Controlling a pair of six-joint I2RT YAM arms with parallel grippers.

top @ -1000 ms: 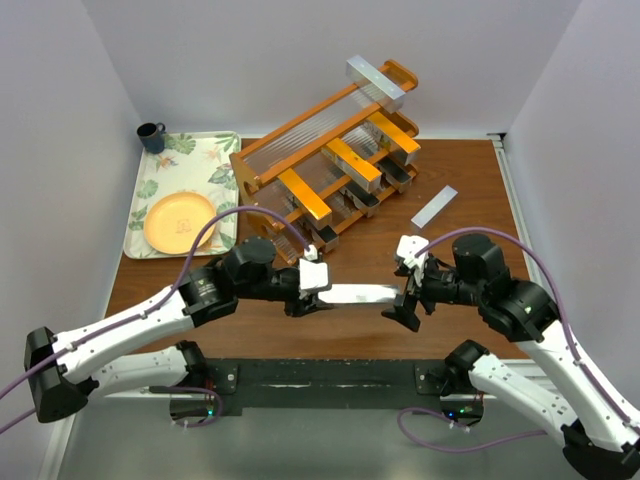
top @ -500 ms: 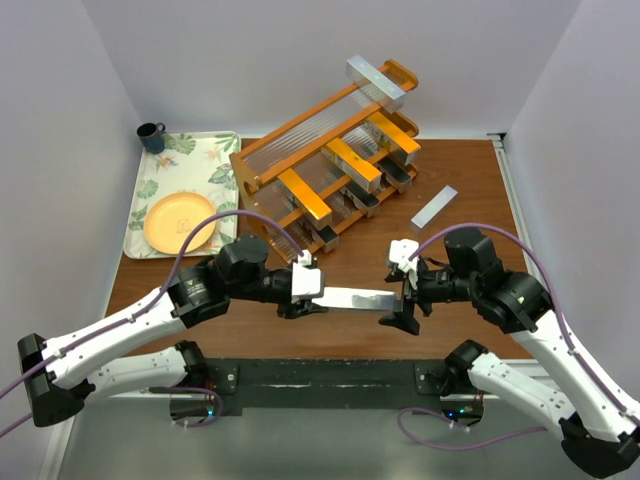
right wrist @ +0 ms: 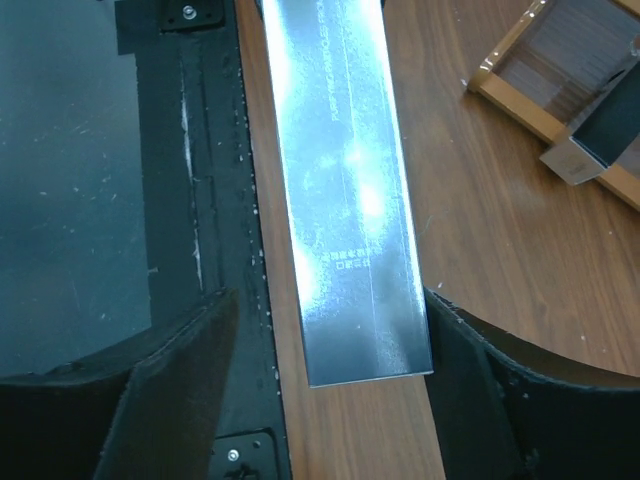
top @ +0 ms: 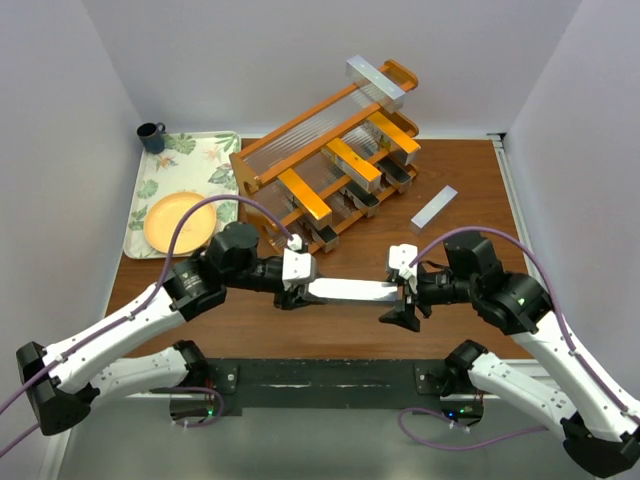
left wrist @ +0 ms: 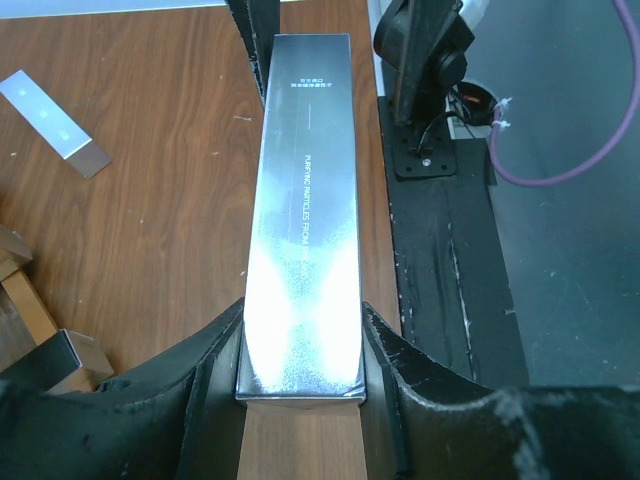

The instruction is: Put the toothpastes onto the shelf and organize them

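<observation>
left fingers [left wrist: 205,375] clamp silver toothpaste [left wrist: 305,220]; right fingers [right wrist: 175,375] straddle far end

This is a robot lab, a small test booth. Plain pale walls [top: 250,70] stand on three sides of a brown wood table [top: 460,170]. Two white and black robot arms, the left arm [top: 130,325] and the right arm [top: 560,350], are bolted to a black plate [top: 330,375] at the table's near edge. Purple cables [top: 200,215] loop off the arms.

A silver box [top: 350,292] is between the left gripper [top: 308,287] and the right gripper [top: 400,302]. Past the grippers stands a wood shelf [top: 255,165] with more long boxes on it. Far out to the left of the left gripper lies a flower tray [top: 215,150] with an orange plate [top: 178,222]. A dark cup [top: 151,136] is by the tray's far corner.
</observation>
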